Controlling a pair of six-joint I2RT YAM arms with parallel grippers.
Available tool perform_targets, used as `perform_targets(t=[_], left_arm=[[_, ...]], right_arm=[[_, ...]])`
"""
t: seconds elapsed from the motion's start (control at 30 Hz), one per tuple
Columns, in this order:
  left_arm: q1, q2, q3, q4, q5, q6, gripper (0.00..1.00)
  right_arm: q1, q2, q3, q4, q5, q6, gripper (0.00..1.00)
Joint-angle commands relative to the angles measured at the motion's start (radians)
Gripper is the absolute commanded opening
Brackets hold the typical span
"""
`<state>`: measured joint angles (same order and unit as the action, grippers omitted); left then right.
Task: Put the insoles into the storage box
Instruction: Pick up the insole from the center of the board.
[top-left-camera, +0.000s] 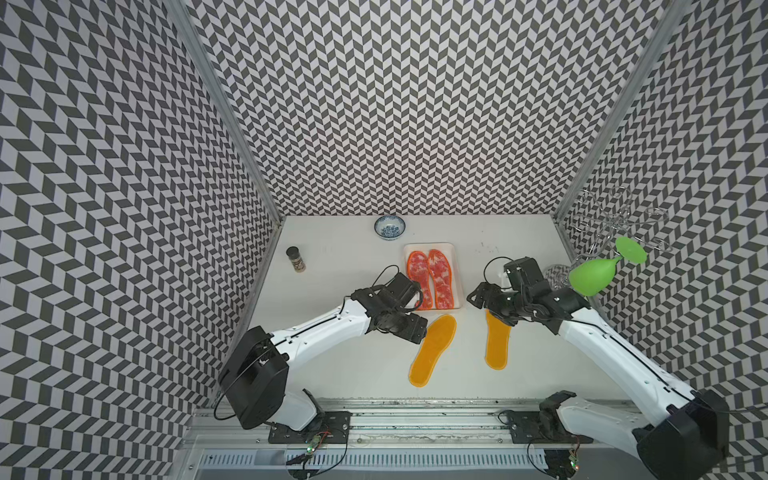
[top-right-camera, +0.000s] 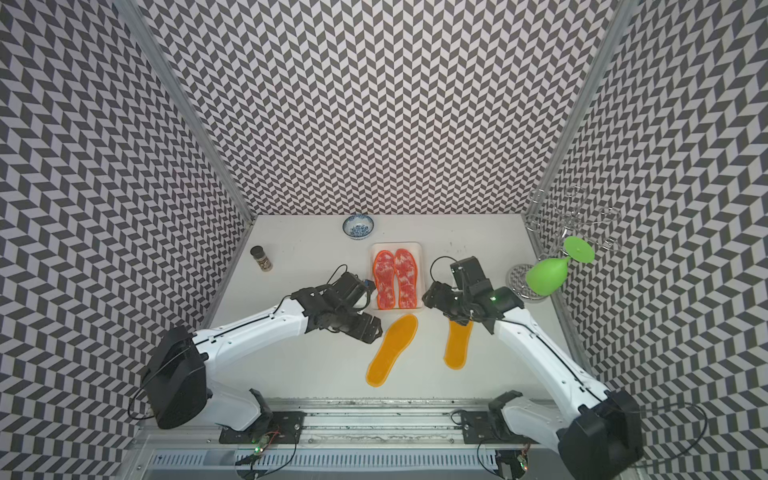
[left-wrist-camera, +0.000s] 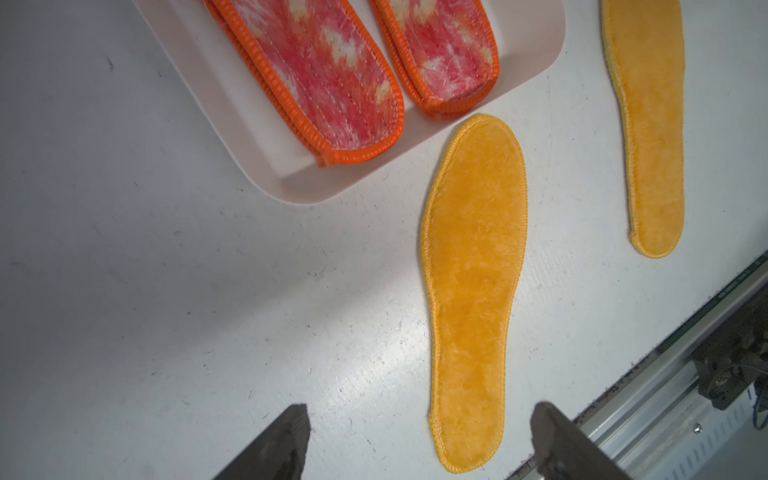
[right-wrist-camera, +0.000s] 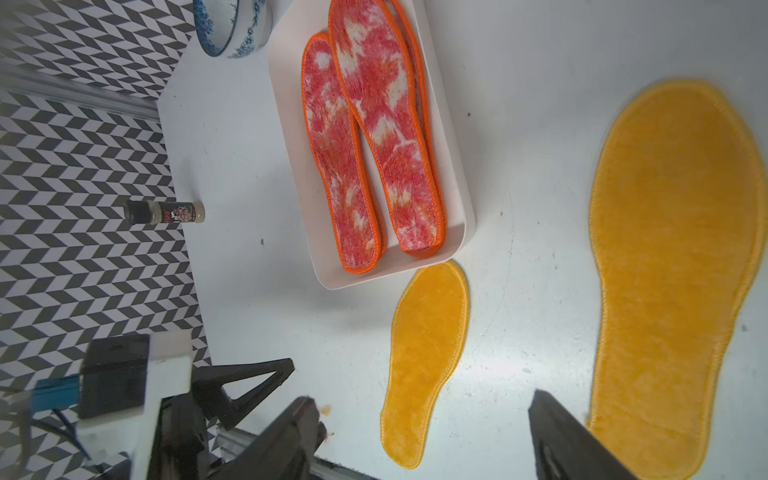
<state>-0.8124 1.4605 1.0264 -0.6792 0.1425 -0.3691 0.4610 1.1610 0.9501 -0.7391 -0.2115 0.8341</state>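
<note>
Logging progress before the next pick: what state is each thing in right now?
Red-and-white insoles: flat in the storage box.
Yellow insoles: flat on the table, outside it.
Spice jar: upright, capped.
Bowl: upright.
Green glass: hanging tilted, foot uppermost.
Left gripper: jaws open, empty.
Right gripper: jaws open, empty.

The yellow-orange insoles (left-wrist-camera: 473, 291) are plush matt cloth with a short fuzzy nap and a fine stitched edge. The mottled red-and-white insoles (left-wrist-camera: 332, 75) show a coarser brushed cloth bound in thick ribbed orange thread. The storage box (left-wrist-camera: 266, 166) is smooth white plastic with a satin look, the tabletop (left-wrist-camera: 166, 291) a hard white surface, faintly shiny and speckled with scuffs; the blue-and-white bowl (right-wrist-camera: 249, 37) looks glazed and glossy, the green goblet (top-left-camera: 590, 276) smooth shiny plastic, the front rail (top-left-camera: 415, 409) dull bare metal.
</note>
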Motion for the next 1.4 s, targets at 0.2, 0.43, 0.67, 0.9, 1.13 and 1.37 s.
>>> perform_targets(t=[0.2, 0.43, 0.67, 0.9, 1.13, 1.37], left_arm=[[-0.003, -0.124, -0.067, -0.011, -0.064, -0.019, 0.89], [0.020, -0.142, -0.080, -0.032, -0.095, -0.050, 0.89], [0.054, -0.189, -0.092, -0.041, -0.111, -0.072, 0.89], [0.074, -0.216, -0.118, -0.020, -0.100, -0.087, 0.89], [0.097, -0.213, -0.132, -0.016, -0.092, -0.065, 0.89], [0.114, -0.214, -0.138, -0.003, -0.070, -0.058, 0.89]], right_arm=[[0.166, 0.089, 0.091, -0.105, 0.148, 0.298, 0.80], [0.252, 0.137, 0.016, -0.026, 0.124, 0.464, 0.78], [0.319, 0.278, 0.033, 0.040, 0.124, 0.508, 0.74], [0.343, 0.371, 0.031, 0.076, 0.151, 0.529, 0.68], [0.346, 0.433, 0.029, 0.080, 0.163, 0.534, 0.61], [0.350, 0.509, 0.063, 0.067, 0.210, 0.508, 0.56]])
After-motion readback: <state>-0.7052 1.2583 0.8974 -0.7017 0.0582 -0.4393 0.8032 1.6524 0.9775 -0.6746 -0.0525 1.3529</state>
